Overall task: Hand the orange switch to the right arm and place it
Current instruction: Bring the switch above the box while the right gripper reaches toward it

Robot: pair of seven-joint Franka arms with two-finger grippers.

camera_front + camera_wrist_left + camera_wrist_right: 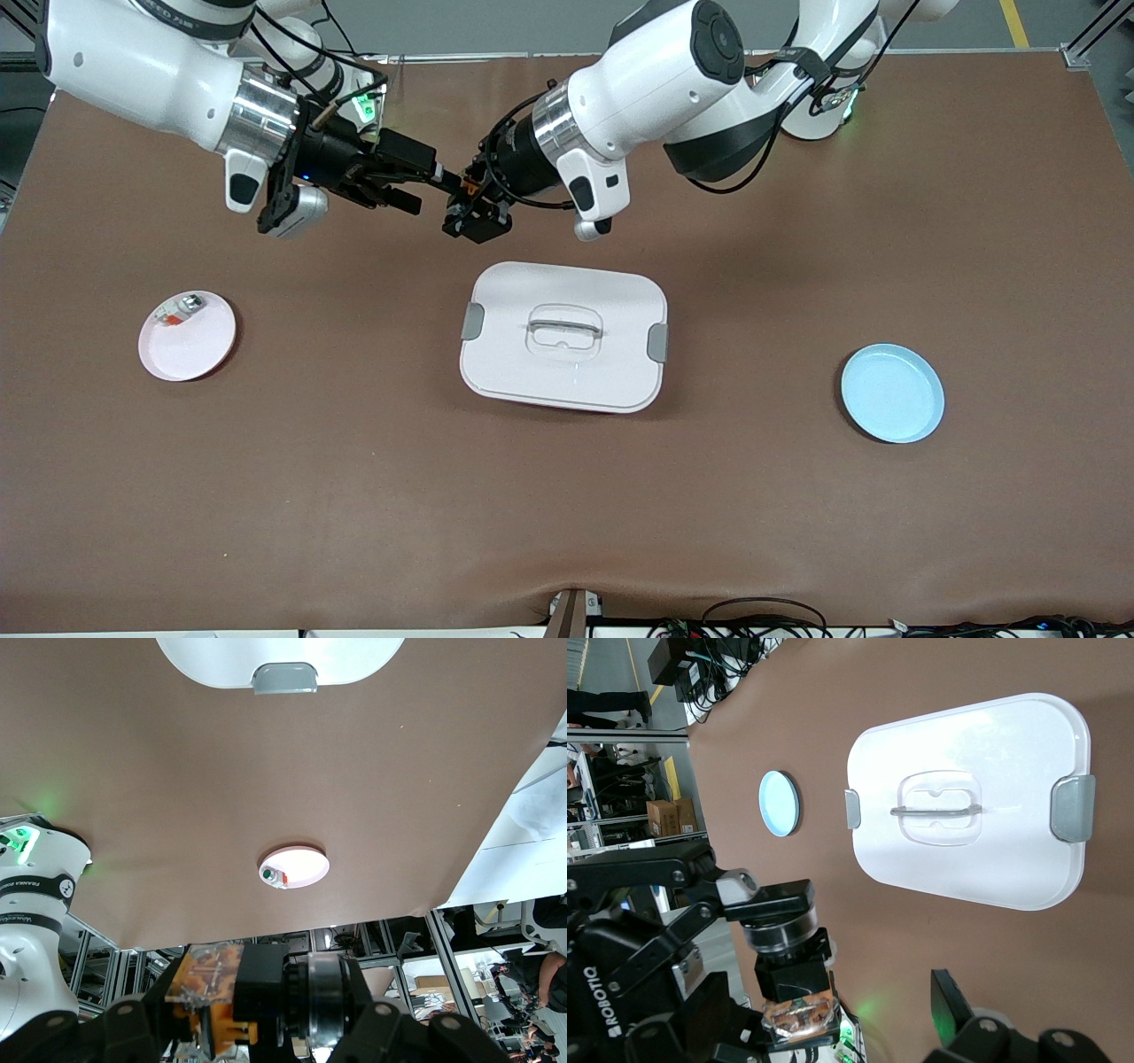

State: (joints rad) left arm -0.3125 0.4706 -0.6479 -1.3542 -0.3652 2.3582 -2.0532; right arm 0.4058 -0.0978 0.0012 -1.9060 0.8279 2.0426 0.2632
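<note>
— What does everything sit on?

— A brown table mat point(567, 514), smooth and evenly lit, with soft shadows on it. Take the white lidded box point(563, 337) in the middle as the landmark.

— And around that?

— Past the mat's edge nearest the front camera, black cables point(762, 620) lie tangled. Off the left arm's end of the table, metal shelving point(416, 952) and cardboard boxes point(663, 815) stand on a grey floor point(496, 22).
</note>
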